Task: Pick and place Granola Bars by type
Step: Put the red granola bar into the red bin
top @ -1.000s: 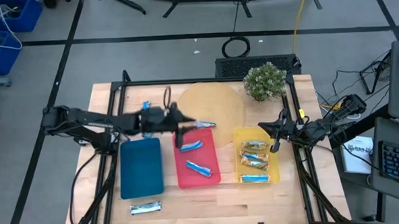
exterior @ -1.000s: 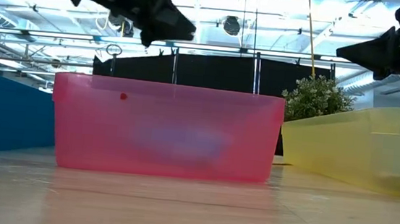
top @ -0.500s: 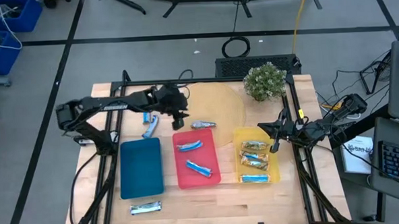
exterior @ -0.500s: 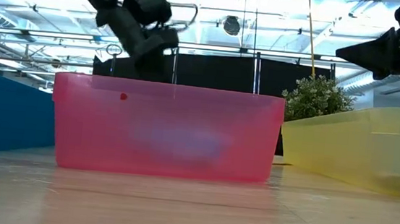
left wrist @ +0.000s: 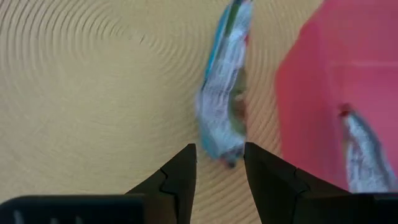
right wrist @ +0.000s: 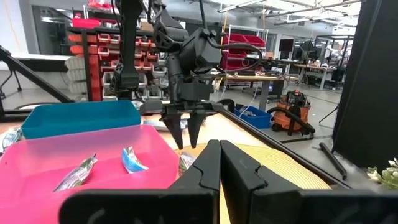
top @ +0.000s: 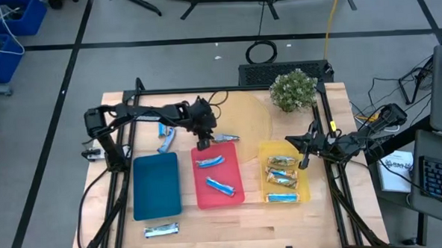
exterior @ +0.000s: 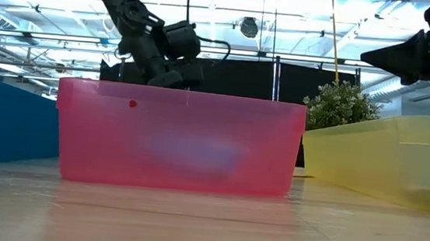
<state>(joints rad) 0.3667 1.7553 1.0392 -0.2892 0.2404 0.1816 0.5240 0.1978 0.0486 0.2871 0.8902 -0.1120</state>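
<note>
From the high view I see the left end effector (top: 204,144) at frame centre, above the far edge of the red tray (top: 217,173), just beside a silver-blue bar (top: 225,138) lying on the round tan mat (top: 239,114). The left wrist view adds what the overhead cannot: its fingers (left wrist: 180,180) stand apart with nothing between them, and that bar (left wrist: 222,93) lies just beyond them, next to the red tray wall (left wrist: 311,81).

The right end effector (top: 303,164) hangs at centre right over the far corner of the yellow tray (top: 304,189); in the right wrist view its fingers (right wrist: 214,163) are pressed together, empty.

Bars by place, high view: two in the red tray (top: 210,161), four in the yellow tray (top: 282,179), two on the desk (top: 211,229) above the blue tray (top: 156,185) (top: 166,143), one at lower left (top: 161,230).

The low view shows tray walls; the red wall (exterior: 178,137) hides the bars behind it. A potted plant (top: 293,90) stands at the upper right corner of the desk.
</note>
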